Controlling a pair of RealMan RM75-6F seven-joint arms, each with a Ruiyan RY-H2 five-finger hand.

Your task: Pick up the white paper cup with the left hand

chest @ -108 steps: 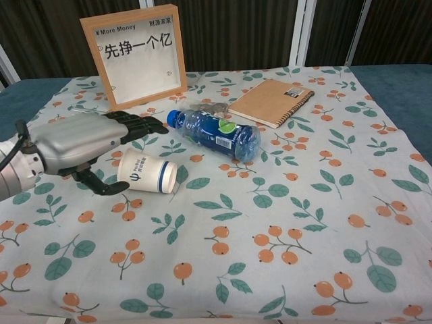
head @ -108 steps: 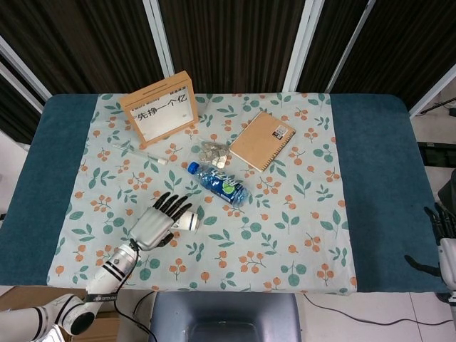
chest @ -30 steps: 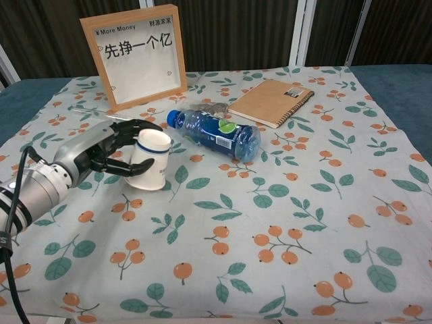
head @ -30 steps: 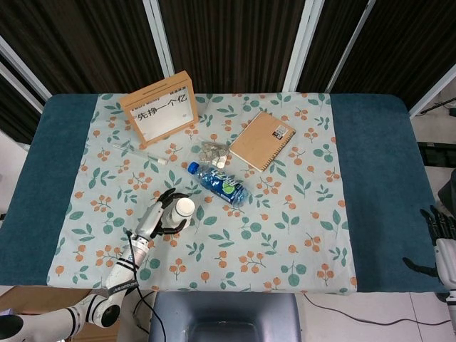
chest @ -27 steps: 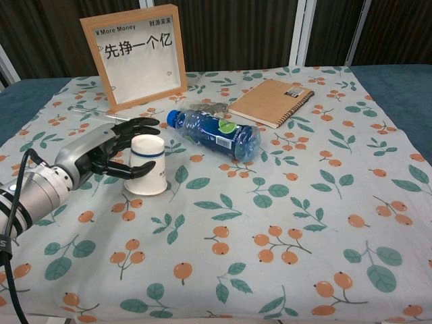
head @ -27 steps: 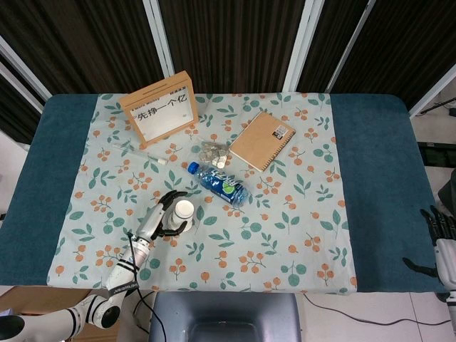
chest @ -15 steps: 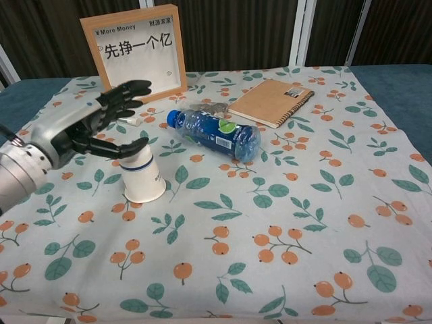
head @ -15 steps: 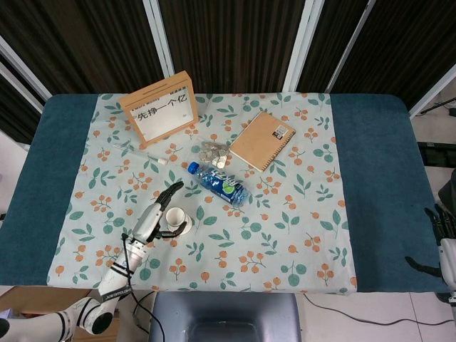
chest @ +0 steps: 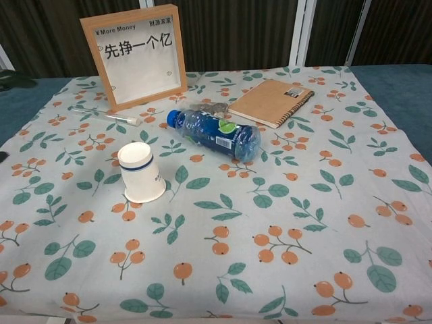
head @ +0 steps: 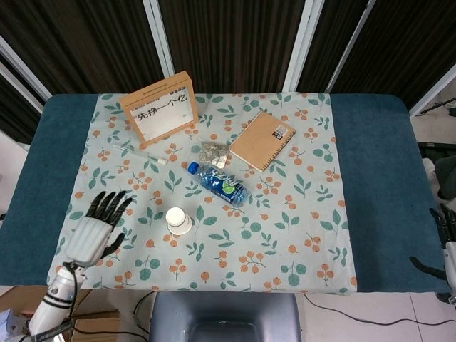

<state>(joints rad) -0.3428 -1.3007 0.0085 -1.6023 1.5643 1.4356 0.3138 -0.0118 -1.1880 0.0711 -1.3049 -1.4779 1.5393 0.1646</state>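
The white paper cup with a blue band stands mouth-down on the floral cloth, left of centre; the chest view shows the cup on its own with nothing touching it. My left hand hovers well to the left of the cup over the cloth's left edge. Its fingers are spread and it holds nothing. The chest view shows only this hand's fingertips. My right hand hangs off the table's right edge, partly cut off, with its fingers apart and empty.
A blue water bottle lies just beyond the cup to its right. Behind it are several coins, a brown notebook, a wooden-framed sign and a thin clear tube with a white cap.
My left hand let go of the cup, leaving it standing mouth-down, and drew back to the left and almost out of the chest view. The right hand barely moved.
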